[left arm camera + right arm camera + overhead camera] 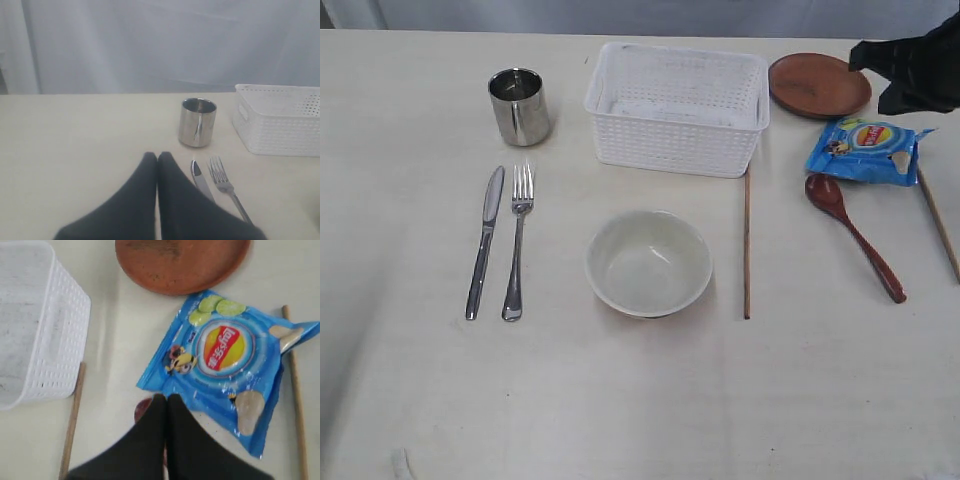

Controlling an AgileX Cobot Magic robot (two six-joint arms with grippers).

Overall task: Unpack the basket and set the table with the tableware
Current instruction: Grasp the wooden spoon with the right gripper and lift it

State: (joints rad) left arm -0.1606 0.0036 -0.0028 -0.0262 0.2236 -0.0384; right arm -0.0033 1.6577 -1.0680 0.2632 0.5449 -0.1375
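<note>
The white basket (677, 110) stands empty at the back middle of the table (820, 400). To its left is the steel cup (519, 105), with the knife (485, 241) and fork (518, 240) side by side in front of it. The off-white bowl (648, 262) sits in front of the basket, one chopstick (747, 243) to its right. The wooden spoon (855, 235), a second chopstick (940, 225) and the brown plate (819, 85) lie at the right. My right gripper (166, 398) hovers shut and empty over the blue chip bag. My left gripper (157, 156) is shut and empty, well short of the knife.
A blue chip bag (865, 150) lies between the plate and the spoon, over the far end of the second chopstick. The right arm (910, 70) hangs above the back right corner. The left arm does not show in the exterior view.
</note>
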